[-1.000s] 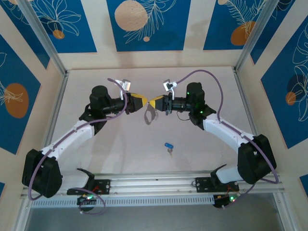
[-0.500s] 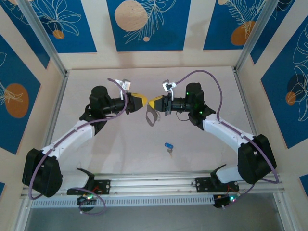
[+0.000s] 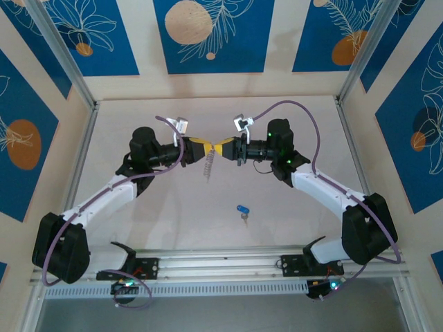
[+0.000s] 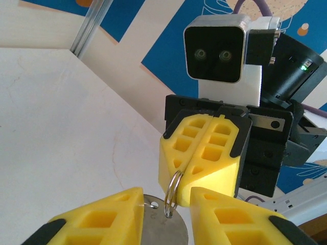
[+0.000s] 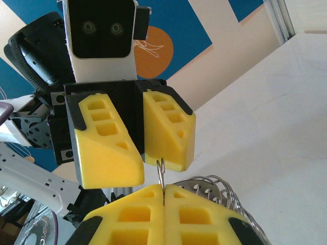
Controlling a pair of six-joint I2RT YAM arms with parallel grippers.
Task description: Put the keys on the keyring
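The right gripper (image 5: 163,196) is clamped on the keyring (image 4: 172,194), holding it above the table (image 3: 173,214). The left gripper (image 4: 166,214) faces it with jaws apart, one finger on either side of the ring's wire. The key (image 3: 241,209) lies on the table, well apart from the keyring, toward the arm bases. No key is threaded yet, so the whole task appears to remain.

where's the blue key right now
In the top view the blue key lies on the table, slightly right of centre toward the near edge, apart from the keyring that the right gripper holds farther back.
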